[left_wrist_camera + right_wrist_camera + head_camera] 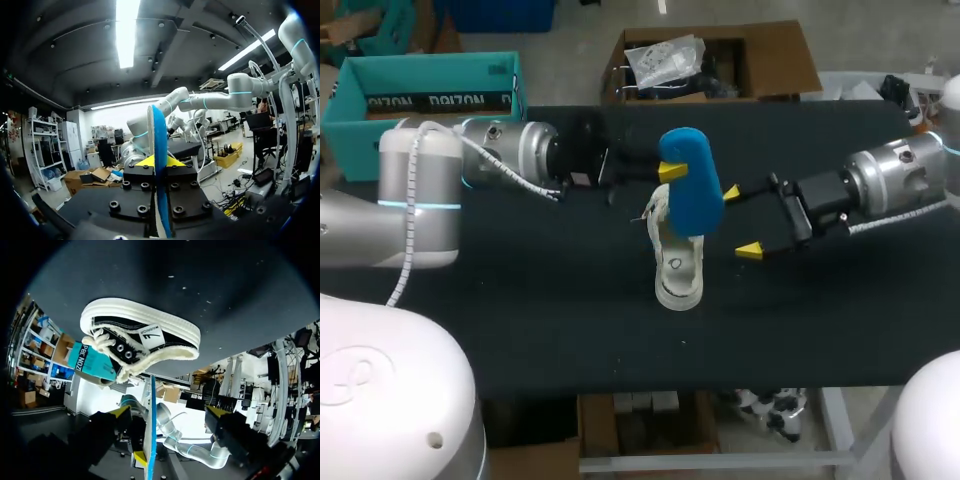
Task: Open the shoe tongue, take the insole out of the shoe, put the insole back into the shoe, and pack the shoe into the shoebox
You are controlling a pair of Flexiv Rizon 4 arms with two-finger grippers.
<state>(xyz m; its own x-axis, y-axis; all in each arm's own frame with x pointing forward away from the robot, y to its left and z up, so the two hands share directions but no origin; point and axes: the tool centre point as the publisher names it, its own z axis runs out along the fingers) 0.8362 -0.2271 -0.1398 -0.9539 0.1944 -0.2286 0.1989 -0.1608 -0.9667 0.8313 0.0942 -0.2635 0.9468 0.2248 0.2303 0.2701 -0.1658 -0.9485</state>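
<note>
blue insole [692, 180] pinched between left fingers [672, 171] | right fingers [750, 250] spread, close by it

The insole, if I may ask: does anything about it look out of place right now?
Yes: the blue insole is outside the shoe, held on end in the air above it by the left gripper. The right gripper stands open beside it. Nothing looks damaged.
</note>
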